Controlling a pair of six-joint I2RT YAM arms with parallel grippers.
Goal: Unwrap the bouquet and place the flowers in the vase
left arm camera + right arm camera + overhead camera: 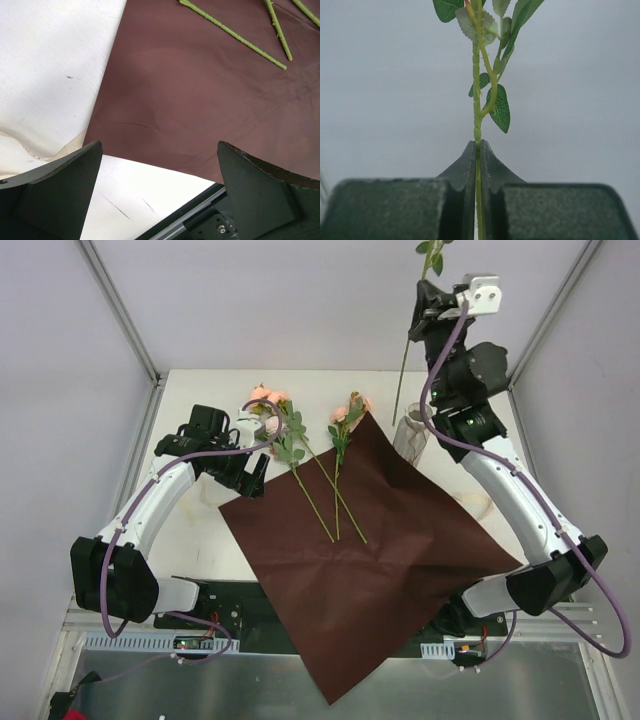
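Observation:
The bouquet is unwrapped: its maroon paper (390, 550) lies flat as a square sheet. Three peach-pink flowers (345, 415) lie with their stems (318, 495) across its far corner. My right gripper (425, 302) is raised high at the back right, shut on the green stem (476, 100) of another flower. That stem hangs down to about the mouth of the white vase (410, 438); its bloom is cut off at the top. My left gripper (245, 475) hovers open over the paper's left edge (107, 100), with nothing between its fingers (60, 190).
A cream ribbon (25, 145) lies on the white table (200, 530) beside the paper's left edge. The paper's near corner hangs over the table's front rail (345, 680). Grey walls with metal posts (120, 310) close in the back and sides.

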